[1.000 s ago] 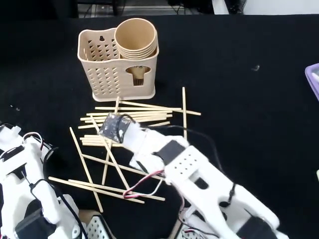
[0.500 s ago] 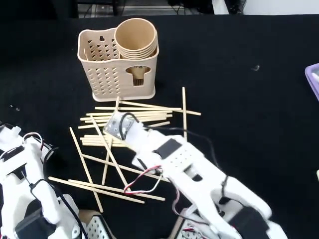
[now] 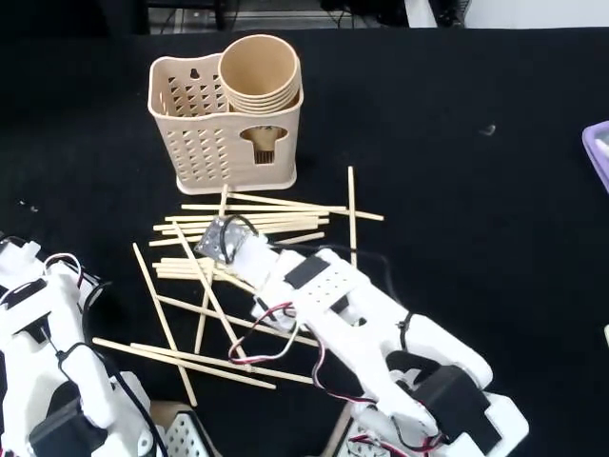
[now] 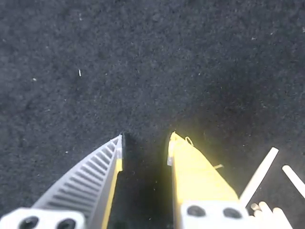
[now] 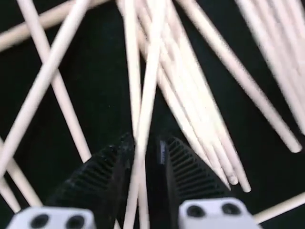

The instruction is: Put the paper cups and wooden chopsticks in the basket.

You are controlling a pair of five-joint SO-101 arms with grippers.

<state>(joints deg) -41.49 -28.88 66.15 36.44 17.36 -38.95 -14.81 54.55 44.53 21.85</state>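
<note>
Wooden chopstick point(image 5: 151, 71) sits between right hand point(image 5: 144, 142) jaws, long axis along hand's reach. Jaws narrow, not clamped. Pile on bench point(image 3: 495, 248), basket point(image 3: 205, 143) just beyond. Left hand point(image 4: 145, 143) part-open, empty; right nearer.

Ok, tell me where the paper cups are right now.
In the high view the paper cups stand nested in the basket's right compartment, at the table's far side, just beyond the scattered wooden chopsticks.

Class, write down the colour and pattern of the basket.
The basket is beige, its walls pierced with rows of small holes; best in the high view.
</note>
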